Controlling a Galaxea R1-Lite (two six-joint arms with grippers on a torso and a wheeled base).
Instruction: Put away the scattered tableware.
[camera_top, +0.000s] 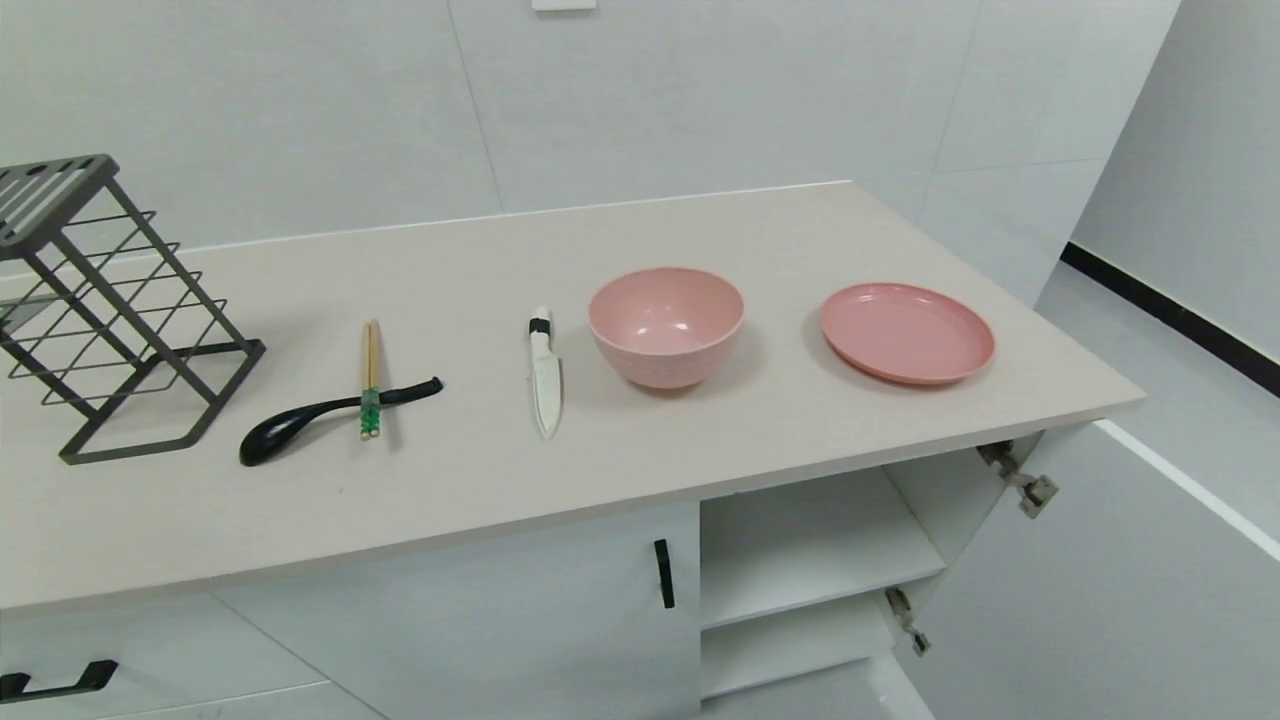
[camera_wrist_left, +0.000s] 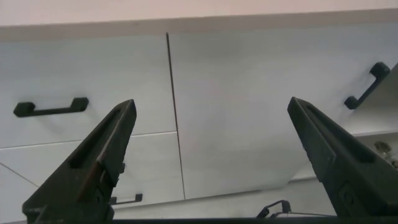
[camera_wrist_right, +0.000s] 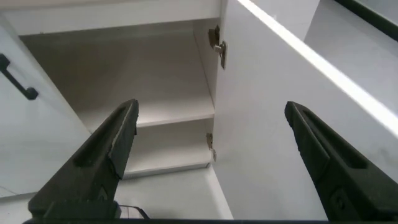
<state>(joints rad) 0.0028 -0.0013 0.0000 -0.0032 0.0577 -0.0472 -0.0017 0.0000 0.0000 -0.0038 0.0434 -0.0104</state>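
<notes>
- Black wire rack (camera_top: 110, 300) stands at the left end of the desk (camera_top: 700, 440), probably the store for cutlery.
- Spoon (camera_top: 300, 420), with chopsticks (camera_top: 370, 380) crossing its handle, and knife (camera_top: 545, 370) lie flat and loose.
- Pink bowl (camera_top: 665, 325) sits upright, with the pink plate (camera_top: 907, 332) to its right, apart.
- Cupboard (camera_top: 800, 550) below stands open, likely for crockery.
- Left tool (camera_wrist_left: 211, 106) faces shut doors and right tool (camera_wrist_right: 211, 107) faces open shelves; both jaws wide, empty.
</notes>
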